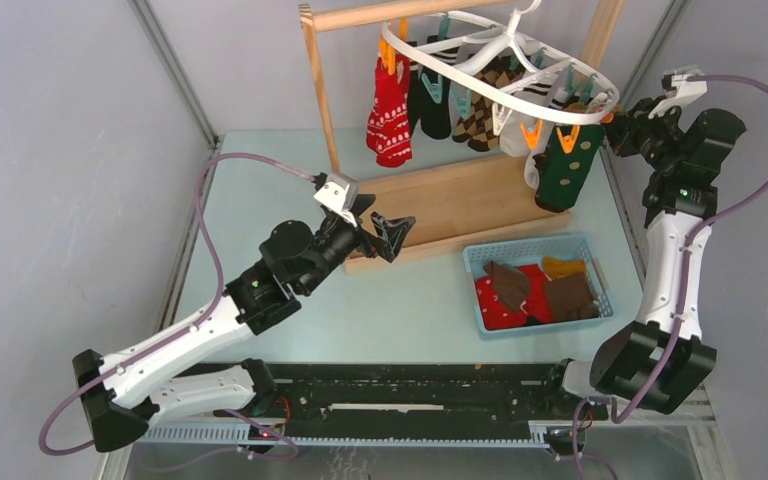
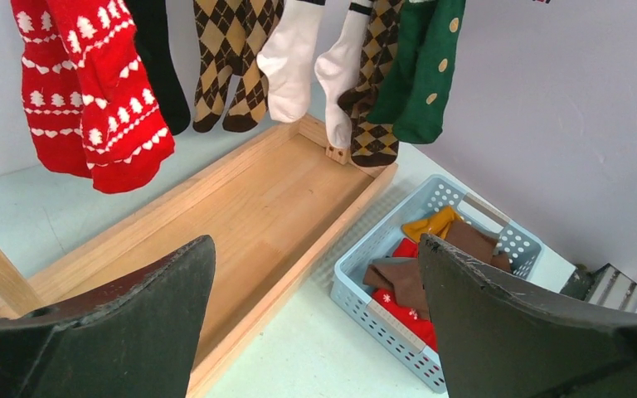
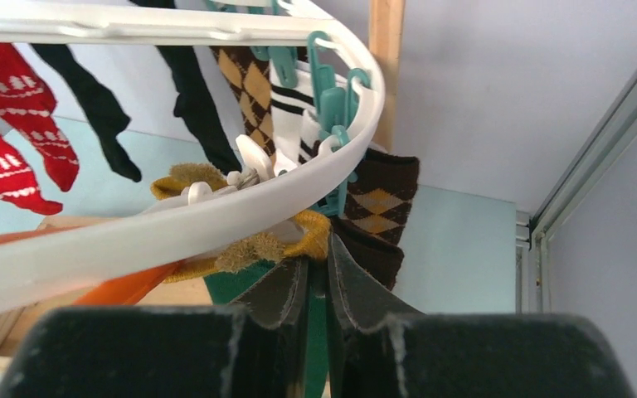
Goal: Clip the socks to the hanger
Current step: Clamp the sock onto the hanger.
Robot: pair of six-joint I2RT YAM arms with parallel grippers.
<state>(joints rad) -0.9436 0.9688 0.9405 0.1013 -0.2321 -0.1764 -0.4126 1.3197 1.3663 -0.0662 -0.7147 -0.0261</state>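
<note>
Right pincer [image 3: 318,269] clenched on the green sock [image 1: 567,165] at its mustard cuff, directly under the hanger [image 3: 216,211] rim; I judged it held there to keep the cuff up at the orange clip [image 3: 124,290] just left of it; whether that clip had bitten, I couldn't tell. Left pincer [image 1: 392,236] released, empty, high up, in front of the hanging socks [image 2: 232,58]; basket [image 1: 520,243] of spare socks [image 1: 535,295] lay to its right, likely the next pickup.
</note>
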